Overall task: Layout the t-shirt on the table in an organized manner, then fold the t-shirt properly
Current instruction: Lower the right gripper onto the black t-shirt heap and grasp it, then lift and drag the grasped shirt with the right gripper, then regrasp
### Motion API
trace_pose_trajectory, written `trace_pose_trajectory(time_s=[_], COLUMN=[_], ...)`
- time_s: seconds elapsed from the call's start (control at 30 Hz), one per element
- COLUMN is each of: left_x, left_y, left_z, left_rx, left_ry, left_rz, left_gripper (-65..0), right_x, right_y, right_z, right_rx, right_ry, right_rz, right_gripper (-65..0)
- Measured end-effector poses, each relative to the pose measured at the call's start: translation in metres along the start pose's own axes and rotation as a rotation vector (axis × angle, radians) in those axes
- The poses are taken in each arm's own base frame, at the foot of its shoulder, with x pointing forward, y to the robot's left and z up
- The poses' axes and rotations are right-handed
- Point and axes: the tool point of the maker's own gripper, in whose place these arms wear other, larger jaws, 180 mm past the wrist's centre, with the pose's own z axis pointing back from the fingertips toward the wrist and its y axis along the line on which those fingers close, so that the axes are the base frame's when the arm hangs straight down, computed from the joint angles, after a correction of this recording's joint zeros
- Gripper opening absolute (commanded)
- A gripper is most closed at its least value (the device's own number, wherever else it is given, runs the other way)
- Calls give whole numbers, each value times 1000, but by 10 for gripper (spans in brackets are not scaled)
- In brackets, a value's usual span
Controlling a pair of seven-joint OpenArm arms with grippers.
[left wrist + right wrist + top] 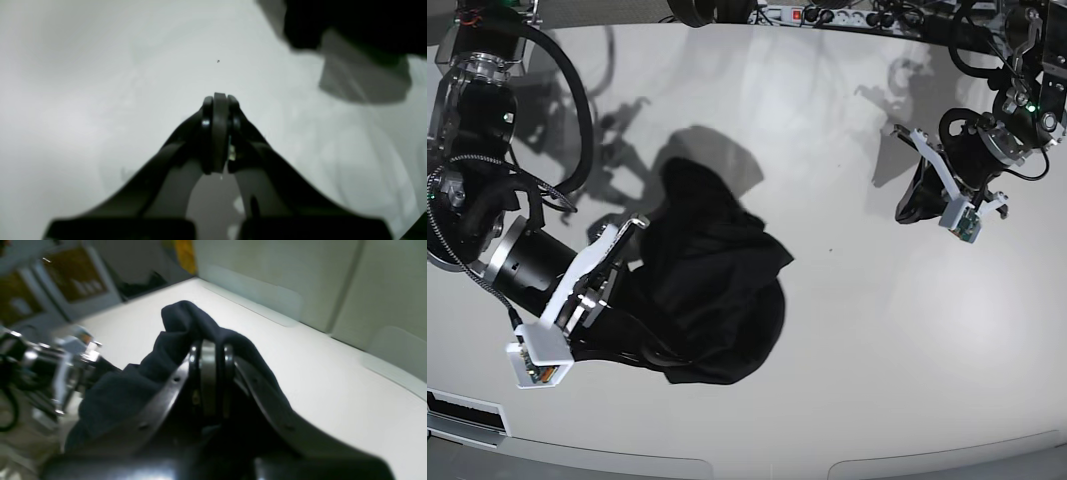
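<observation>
Nearest the base camera, the right arm reaches in low from that view's left, its forearm angled toward the middle of the counter [877, 340] and its wrist camera block at the near end. Its right pincer [210, 350] is clamped on the t-shirt [712, 290], with dark cloth draped over both closed fingers in the wrist view. That t-shirt is a crumpled black heap, bunched and unspread, hanging above the counter's left half beside the arm, held up by the pincer. Across the counter, well apart from the cloth, the left arm hangs bent over bare white surface. Its left pincer [220, 100] has fingers pressed together, holding nothing.
</observation>
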Motion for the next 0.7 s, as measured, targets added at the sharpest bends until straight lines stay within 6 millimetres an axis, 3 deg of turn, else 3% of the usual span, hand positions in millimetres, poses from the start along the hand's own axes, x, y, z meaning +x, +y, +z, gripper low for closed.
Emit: trace_pose_trajectory(time_s=[0.27, 0.33, 0.47, 0.57, 0.63, 0.7], left_x=[-3, -5, -5, -5, -5, -5], left_y=[-11, -16, -19, -20, -19, -19], left_z=[0, 0, 1, 1, 1, 1], left_rx=[-60, -89, -105, -106, -106, -104], left_ry=[13, 25, 24, 24, 24, 24], left_rz=[-25, -38, -46, -46, -46, -46], left_gripper=[-650, -650, -650, -650, -650, -650], right_x=[18, 18, 2, -30, -53, -70], right_y=[38, 37, -8, -68, -89, -96], right_z=[-26, -30, -17, 16, 43, 62], right_rx=[127, 102, -110, -410, -514, -546], right_ry=[-127, -134, -43, 143, 258, 307], right_rz=[-107, -93, 10, 27, 25, 4], right_gripper=[-650, -650, -650, -650, -634, -456])
